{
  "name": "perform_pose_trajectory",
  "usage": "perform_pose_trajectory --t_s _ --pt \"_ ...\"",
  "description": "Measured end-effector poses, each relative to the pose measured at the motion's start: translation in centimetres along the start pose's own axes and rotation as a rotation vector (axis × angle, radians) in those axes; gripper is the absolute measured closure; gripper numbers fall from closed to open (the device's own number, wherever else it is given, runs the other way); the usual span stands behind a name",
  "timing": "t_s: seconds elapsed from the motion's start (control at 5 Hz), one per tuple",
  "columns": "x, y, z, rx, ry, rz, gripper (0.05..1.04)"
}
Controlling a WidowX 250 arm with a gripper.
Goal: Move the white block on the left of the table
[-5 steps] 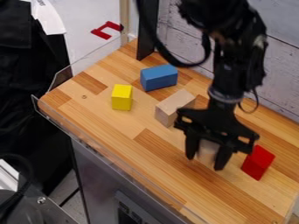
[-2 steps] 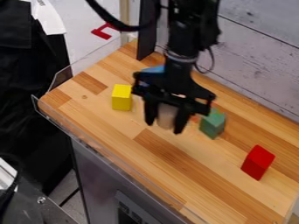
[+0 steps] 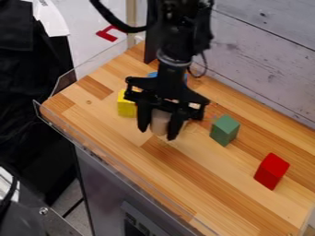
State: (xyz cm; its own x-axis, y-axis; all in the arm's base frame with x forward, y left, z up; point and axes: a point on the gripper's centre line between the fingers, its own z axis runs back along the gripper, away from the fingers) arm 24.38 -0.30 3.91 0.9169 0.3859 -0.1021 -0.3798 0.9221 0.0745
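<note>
From where I'm standing, left and right as I see them, the wooden tabletop (image 3: 203,179) is the biggest thing, spreading all round the green block (image 3: 225,130). The pale plank wall (image 3: 265,60) rises behind that block, and dark cloth (image 3: 31,92) hangs well off to its left, past the table's edge. The black arm (image 3: 181,32) comes down from up behind the green block, over on its left, and a dark post (image 3: 149,50) stands farther back on that same side. The gripper (image 3: 158,133) points downward to the left of the green block, near it but apart. Its claw is narrowed around the white block (image 3: 160,122), a finger on either side, so that pale piece is left of the green one too; whether its bottom touches the wood, I can't tell. The red block (image 3: 271,171) sits to the right of the green block and closer to me, not touching it. The yellow block (image 3: 126,108) is well to the green one's left, a bit farther back, partly hidden by the gripper. Farther back on that side, bits of the blue block (image 3: 152,74) peek out around the arm
</note>
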Motion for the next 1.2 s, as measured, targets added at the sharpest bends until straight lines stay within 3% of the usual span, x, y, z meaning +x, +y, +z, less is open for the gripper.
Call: perform_pose_trajectory --t_s 0.6,0.8,1.0,1.2 --pt "0.5 0.5 -3.6 -0.056 0.085 0.019 0.526" --pt "0.9 0.1 -3.9 -0.066 0.093 0.006 0.526" --pt "0.9 -0.2 -4.0 -0.071 0.092 -0.004 0.442" --pt "0.8 -0.3 -3.9 -0.069 0.091 0.0 0.159"
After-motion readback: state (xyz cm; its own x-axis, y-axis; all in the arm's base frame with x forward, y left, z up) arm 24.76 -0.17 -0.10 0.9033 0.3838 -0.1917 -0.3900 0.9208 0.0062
